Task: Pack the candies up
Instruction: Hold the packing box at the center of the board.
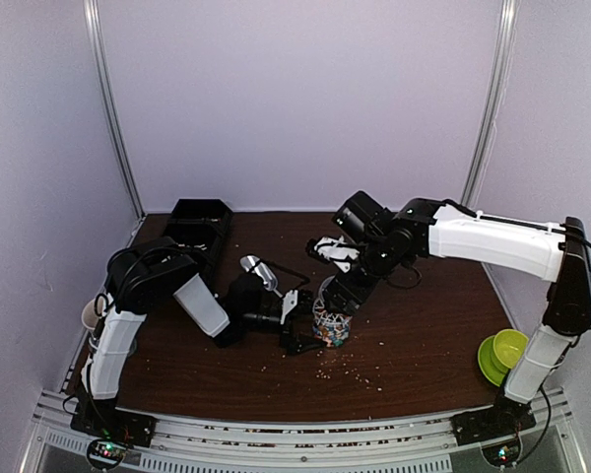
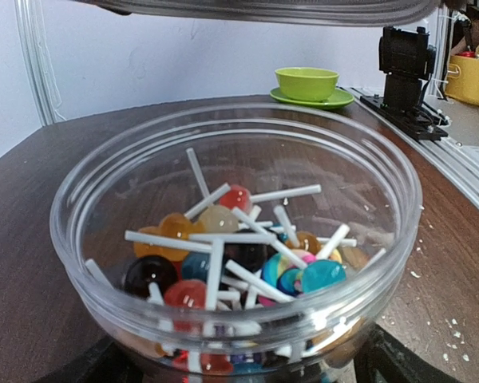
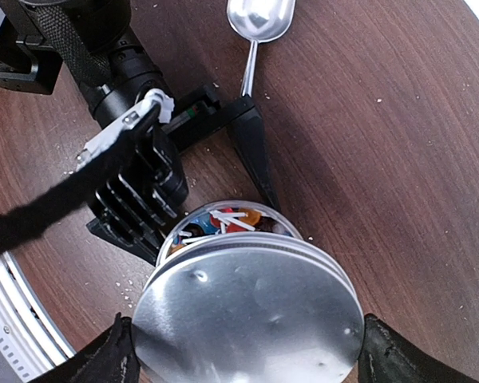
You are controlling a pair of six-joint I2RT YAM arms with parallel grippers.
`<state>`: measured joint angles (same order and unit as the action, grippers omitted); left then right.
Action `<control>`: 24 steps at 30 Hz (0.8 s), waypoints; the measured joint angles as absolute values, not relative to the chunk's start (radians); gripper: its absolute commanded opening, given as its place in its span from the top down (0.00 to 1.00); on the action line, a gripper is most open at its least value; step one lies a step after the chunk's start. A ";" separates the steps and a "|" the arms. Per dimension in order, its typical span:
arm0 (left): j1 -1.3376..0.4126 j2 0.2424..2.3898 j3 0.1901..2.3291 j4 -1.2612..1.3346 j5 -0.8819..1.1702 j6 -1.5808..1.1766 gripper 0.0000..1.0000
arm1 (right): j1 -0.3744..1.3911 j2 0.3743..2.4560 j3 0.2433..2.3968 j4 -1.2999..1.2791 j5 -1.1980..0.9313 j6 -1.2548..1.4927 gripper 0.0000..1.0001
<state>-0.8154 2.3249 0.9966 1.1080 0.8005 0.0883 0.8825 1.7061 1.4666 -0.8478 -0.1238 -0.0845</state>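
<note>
The candies (image 2: 223,255) are multicoloured lollipops with white sticks, piled in a clear round jar (image 2: 88,239). The jar stands at the table's middle (image 1: 330,323). My left gripper (image 2: 239,371) is shut on the jar's lower part, one finger on each side; it reaches in from the left (image 1: 308,327). My right gripper (image 3: 247,355) is shut on a round silver lid (image 3: 247,315) and holds it just above the jar, apart from the rim. The lid hides most of the jar in the right wrist view; a few candies (image 3: 223,223) show past its far edge. The lid's underside (image 2: 263,8) spans the top of the left wrist view.
A metal scoop (image 1: 257,267) lies on the table behind the left gripper. A black bin (image 1: 199,225) stands at the back left. A green bowl on a green saucer (image 1: 505,350) sits at the right edge. Pale crumbs (image 1: 355,372) lie in front of the jar.
</note>
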 measured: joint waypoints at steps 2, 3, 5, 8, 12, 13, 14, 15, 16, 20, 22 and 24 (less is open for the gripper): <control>-0.815 2.325 0.997 1.108 0.801 0.088 0.08 | 0.884 1.718 1.479 -0.857 -0.126 -0.086 0.08; -0.815 2.325 0.997 1.109 0.801 0.088 0.08 | 0.886 1.727 1.486 -0.865 -0.127 -0.088 0.08; -0.815 2.325 0.997 1.111 0.801 0.088 0.09 | 0.890 1.741 1.496 -0.872 -0.128 -0.093 0.08; -0.815 2.325 0.995 1.115 0.801 0.088 0.09 | 0.892 1.761 1.504 -0.882 -0.131 -0.098 0.08; -0.815 2.325 0.994 1.127 0.801 0.088 0.08 | 0.892 1.784 1.518 -0.892 -0.131 -0.099 0.07; -0.815 2.326 0.993 1.129 0.801 0.088 0.08 | 0.892 1.790 1.523 -0.894 -0.131 -0.098 0.07; -0.815 2.326 0.993 1.129 0.801 0.088 0.08 | 0.892 1.795 1.528 -0.896 -0.131 -0.099 0.07; -0.815 2.326 0.993 1.131 0.801 0.088 0.08 | 0.892 1.801 1.534 -0.900 -0.131 -0.098 0.07; -0.816 2.327 0.993 1.133 0.801 0.088 0.08 | 0.892 1.805 1.539 -0.902 -0.131 -0.099 0.07; -0.817 2.330 0.991 1.144 0.801 0.088 0.08 | 0.892 1.826 1.557 -0.911 -0.131 -0.098 0.07; -0.818 2.330 0.989 1.149 0.801 0.088 0.08 | 0.892 1.833 1.563 -0.916 -0.131 -0.098 0.07; -0.818 2.330 0.988 1.151 0.801 0.088 0.08 | 0.892 1.839 1.568 -0.921 -0.130 -0.098 0.07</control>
